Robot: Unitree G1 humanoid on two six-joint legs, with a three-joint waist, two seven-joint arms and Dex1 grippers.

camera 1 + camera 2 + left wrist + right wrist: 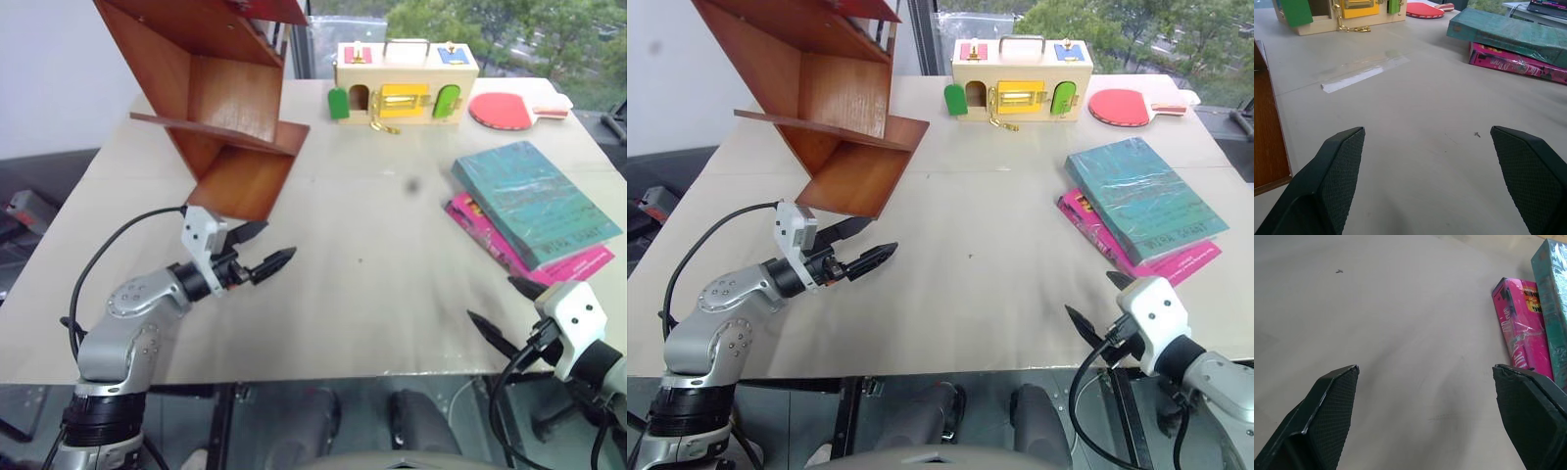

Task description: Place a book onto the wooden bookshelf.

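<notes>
While the large thick teal-green book [537, 201] with its glossy wrapped cover lay flat on the bright pink book [509, 250] at the right side of the pale grey table [362, 264], neither gripper touched it. The right gripper [507, 308] hovered over the table's near right edge, its 2 black fingers spread wide with nothing between them. The teal book sat beyond and slightly to the right of those jaws, near but apart; in the right wrist view the pink book's spine and the teal edge [1553, 298] showed past the right-hand finger. The left gripper [263, 250] hung over the table at the left, its 2 fingers also spread wide and empty, pointing across the table toward the right. The teal book lay well apart from it, across a broad stretch of bare tabletop; in the left wrist view it appeared far beyond the open jaws. The large reddish-brown polished wooden bookshelf [220, 93] with slanted boards stood at the far left of the table, its lowest board just beyond the left gripper. A pale wooden box with coloured doors [404, 83] and a red table-tennis paddle [509, 110] rested along the far edge.
</notes>
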